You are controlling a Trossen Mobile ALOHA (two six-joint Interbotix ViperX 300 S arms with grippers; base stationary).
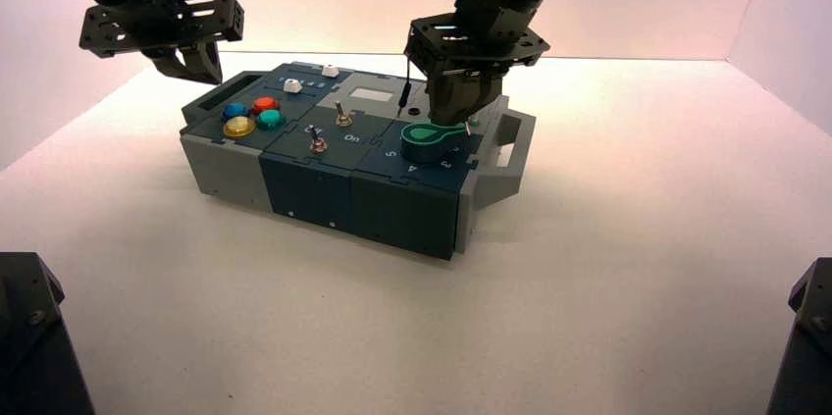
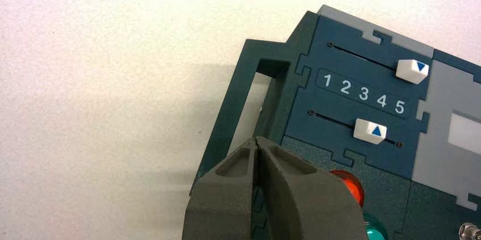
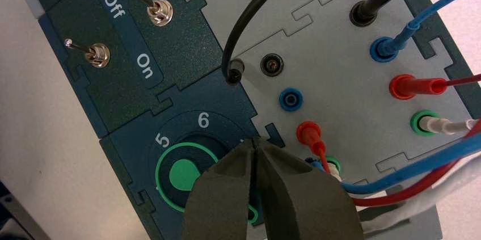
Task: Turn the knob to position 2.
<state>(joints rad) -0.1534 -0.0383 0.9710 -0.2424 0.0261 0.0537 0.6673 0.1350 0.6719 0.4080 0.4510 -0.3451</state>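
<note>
The dark blue and grey plastic box [image 1: 324, 180] is sitting on the plain white worktop [image 1: 608, 268], turned at an angle to the robot. The green teardrop-shaped rotary knob with the lighter green top [image 1: 432, 139] is lying on the box's dark blue panel at its right front corner, ringed by white printed digits; in the high view its pointed end is aiming toward the box's right-hand handle. The right gripper [image 3: 256, 148] is hovering directly over the knob's pointed end, its jaws pressed together with nothing between them; the right wrist view shows the dark fingers [image 3: 295, 194] covering that end, so whether they are touching the knob cannot be told. In that same view the digits 5 and 6 are showing plainly beside the knob's round body, whereas the white printed digit 2 [image 1: 458, 152] is only faintly visible in the high view, near the knob's tip. The left gripper [image 2: 258, 144] is idling above the box's left rear corner, near the two white sliders [image 2: 370, 130], its jaws likewise closed on nothing. The step in hand appears to be the approach to the knob. The next move is probably calling either for the jaws to spread and pinch the knob, or for the closed tips to push its point sideways until it is meeting digit 2.
</note>
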